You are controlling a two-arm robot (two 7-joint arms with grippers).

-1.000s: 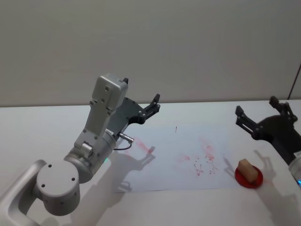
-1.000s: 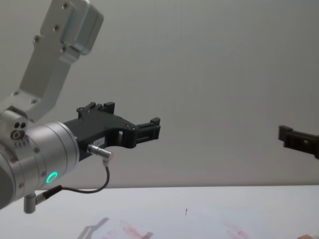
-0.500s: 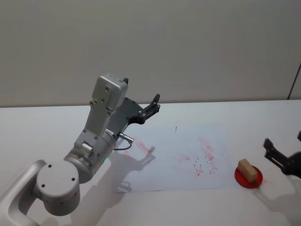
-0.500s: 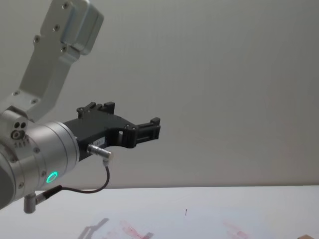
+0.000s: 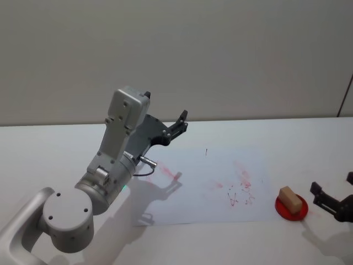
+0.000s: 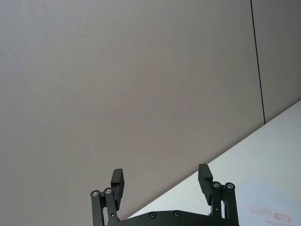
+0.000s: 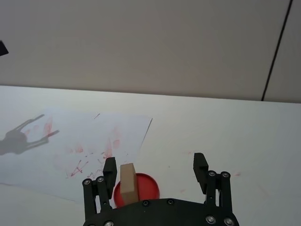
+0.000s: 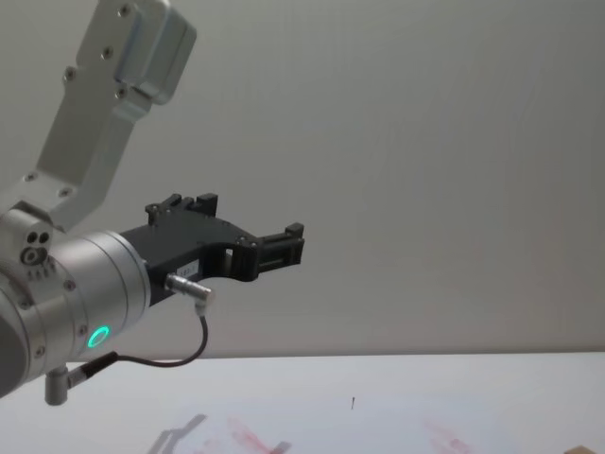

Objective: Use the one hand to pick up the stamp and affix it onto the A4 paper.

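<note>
The stamp (image 5: 289, 199), a small tan wooden block, stands on a red round dish (image 5: 298, 212) just right of the A4 paper (image 5: 215, 185), a white sheet with red prints. My right gripper (image 5: 332, 184) hangs open low at the right edge, a little right of the stamp and apart from it. In the right wrist view the stamp (image 7: 128, 182) rises close to one finger of the open right gripper (image 7: 155, 168), with the paper (image 7: 84, 141) beyond. My left gripper (image 5: 179, 124) is held high over the paper's far left corner, open and empty (image 6: 161, 179).
The white table (image 5: 66, 149) spreads around the paper, with a plain wall behind it. The bulky left arm (image 5: 110, 165) stands over the table's left part. The left gripper (image 8: 284, 248) shows well above the table in the chest view.
My right gripper has dropped from high at the back right to low near the front, just right of the stamp. The left arm and the stamp have not moved.
</note>
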